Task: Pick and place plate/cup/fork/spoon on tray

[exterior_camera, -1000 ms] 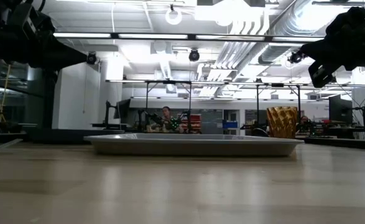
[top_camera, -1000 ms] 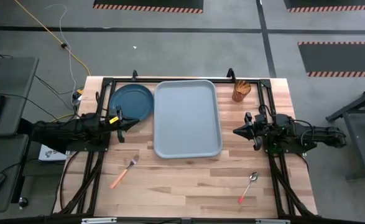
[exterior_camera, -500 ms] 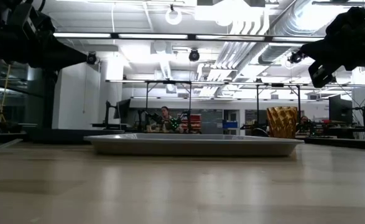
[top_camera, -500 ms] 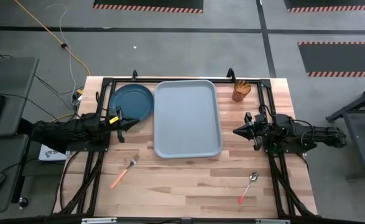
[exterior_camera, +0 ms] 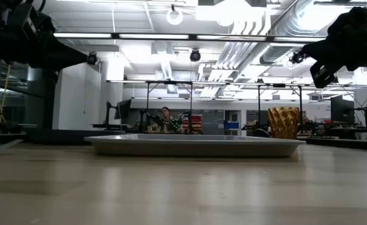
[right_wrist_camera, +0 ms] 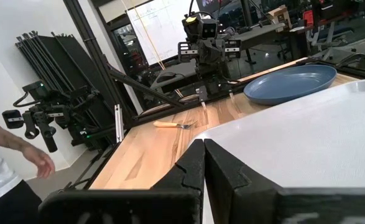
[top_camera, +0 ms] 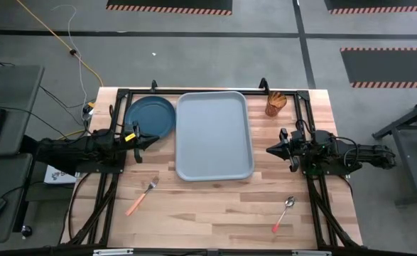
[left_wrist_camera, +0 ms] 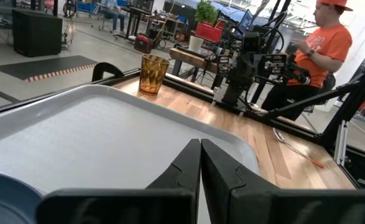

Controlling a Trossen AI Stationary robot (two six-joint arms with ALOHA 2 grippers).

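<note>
Left gripper (top_camera: 153, 140) shut tight, holding nothing, up in the air just past the near edge of the plate.

Plate (top_camera: 150, 116) flat on the wood at the far left, right beside the tray's left side. Probably hard and a bit heavy. Smooth too, so likely slippy. Best to pinch the raised rim, not the flat middle.

Fork (top_camera: 141, 196) lying near the front on the left, well apart from the tray. Thin, stiff and light, by the look of it. Hard to get under. Best to grab across the long orange handle.

Tray (top_camera: 214, 135) in the middle of the table — big, pale, nothing on it yet. No need to lift it.

Cup (top_camera: 275, 104) standing up at the far right, near the tray's far right corner. Looks small and light, easy to knock over. Best to squeeze the sides softly.

Right gripper (top_camera: 269, 150) shut as well, holding nothing, hanging just off the tray's right edge.

Spoon (top_camera: 283, 213) flat near the front on the right, well apart from the tray — thin, hard and likely slippy at the shiny end. Best to grip the short red handle.
</note>
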